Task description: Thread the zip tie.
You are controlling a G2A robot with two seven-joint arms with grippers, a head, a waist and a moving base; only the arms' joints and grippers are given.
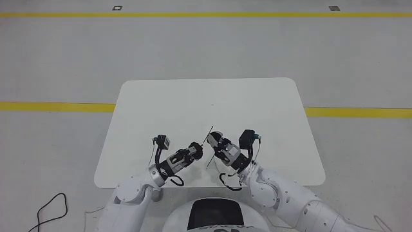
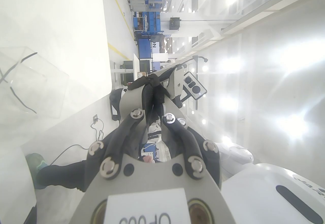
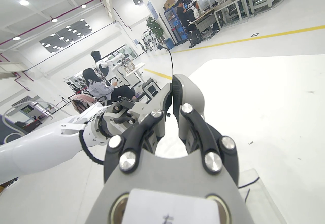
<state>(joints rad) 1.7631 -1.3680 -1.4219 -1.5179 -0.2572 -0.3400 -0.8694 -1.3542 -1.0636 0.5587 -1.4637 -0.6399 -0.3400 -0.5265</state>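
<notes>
Right gripper (image 3: 173, 87) fingers clamped on zip tie (image 3: 171, 62). Strap stood up above table (image 1: 257, 103), head on top. Left gripper (image 2: 152, 92) fingers together, just beside; couldn't tell if on tie. I judged tie light, springy, slick: pinch near free tip.

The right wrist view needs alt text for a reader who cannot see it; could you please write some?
The right pincer is shut on a thin black zip tie, whose strap sticks out beyond the tips and ends in a small head. A white table lies beyond.
</notes>
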